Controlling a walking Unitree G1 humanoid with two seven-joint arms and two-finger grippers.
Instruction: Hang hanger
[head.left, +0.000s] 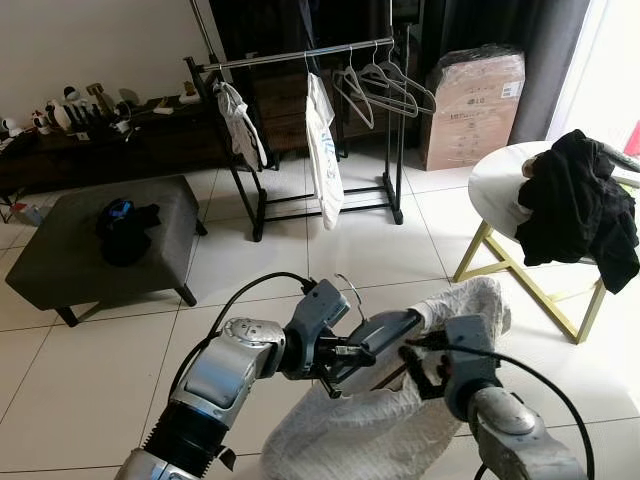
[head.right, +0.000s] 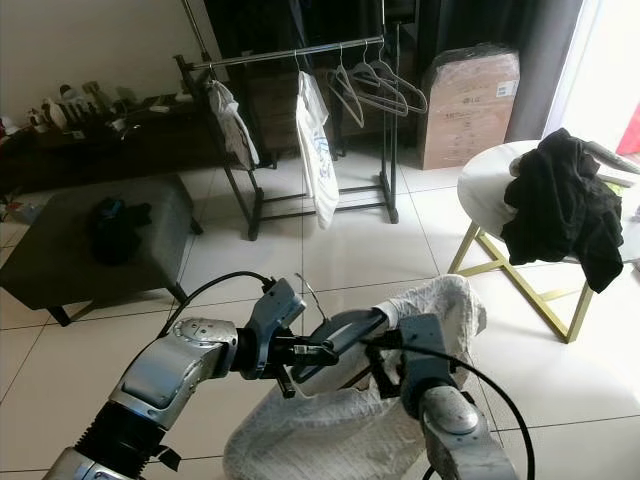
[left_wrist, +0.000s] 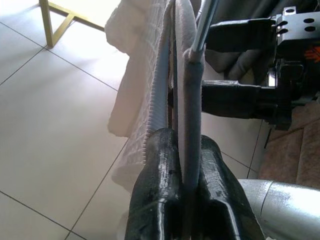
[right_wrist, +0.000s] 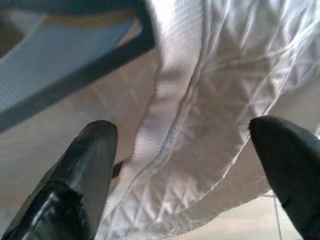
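Left gripper (left_wrist: 185, 165) clamps the grey hanger (head.left: 385, 335) inside the white quilted garment (head.left: 380, 420); right gripper (right_wrist: 185, 150) spread wide beside the hanger

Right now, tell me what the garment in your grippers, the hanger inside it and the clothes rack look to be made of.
White garment: soft quilted fabric, diamond stitching, matte, ribbed edge.
Hanger: apparently grey velvet-flocked, matte, with a shiny metal hook; left gripper shut on it.
Clothes rack: dark matte metal tubing with a glossy chrome top rail.
Right gripper: jaws open by the cloth.

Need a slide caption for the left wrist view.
Left tool shut on a grey hanger carrying a white quilted garment above the tiled floor.
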